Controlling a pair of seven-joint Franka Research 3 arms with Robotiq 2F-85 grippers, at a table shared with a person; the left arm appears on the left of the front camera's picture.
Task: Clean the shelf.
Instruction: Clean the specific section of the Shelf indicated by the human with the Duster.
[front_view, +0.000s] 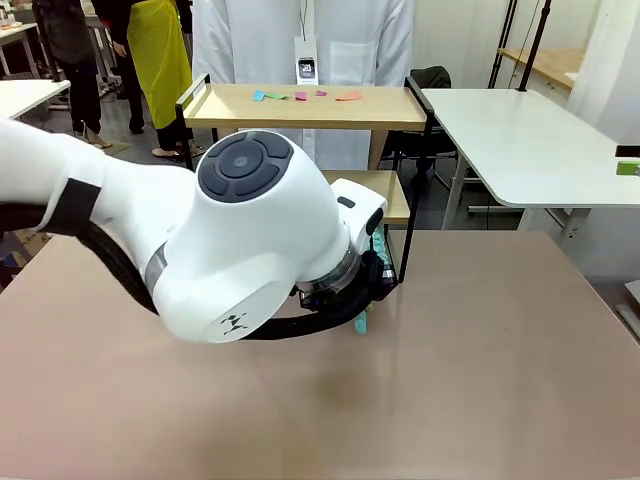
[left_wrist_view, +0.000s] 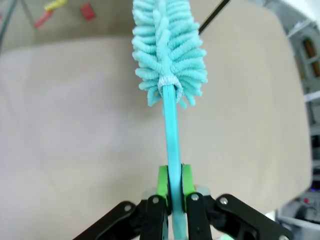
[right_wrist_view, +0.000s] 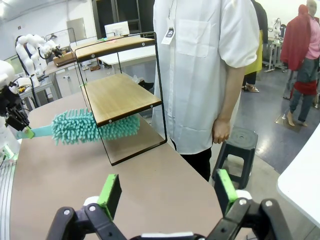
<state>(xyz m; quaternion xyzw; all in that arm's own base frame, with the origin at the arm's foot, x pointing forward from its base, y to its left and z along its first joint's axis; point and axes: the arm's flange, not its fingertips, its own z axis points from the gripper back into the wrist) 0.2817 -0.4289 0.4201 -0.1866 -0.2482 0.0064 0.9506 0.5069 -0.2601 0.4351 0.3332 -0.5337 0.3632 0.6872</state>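
Observation:
The shelf (right_wrist_view: 120, 95) stands at the table's far side, with light wooden boards in a black frame. On its top board (front_view: 310, 108) lie a few small coloured scraps (front_view: 300, 96). My left gripper (left_wrist_view: 174, 184) is shut on the handle of a teal fluffy duster (left_wrist_view: 169, 50). In the right wrist view the duster head (right_wrist_view: 92, 127) reaches in under the shelf's lower board, just above the table. My right gripper (right_wrist_view: 167, 192) is open with nothing between its fingers, well back from the shelf.
A person in a white shirt (right_wrist_view: 200, 75) stands right behind the shelf. A black stool (right_wrist_view: 240, 145) sits on the floor beside them. My left arm (front_view: 250, 230) hides much of the brown table (front_view: 480, 380). A white table (front_view: 530, 140) stands at the right.

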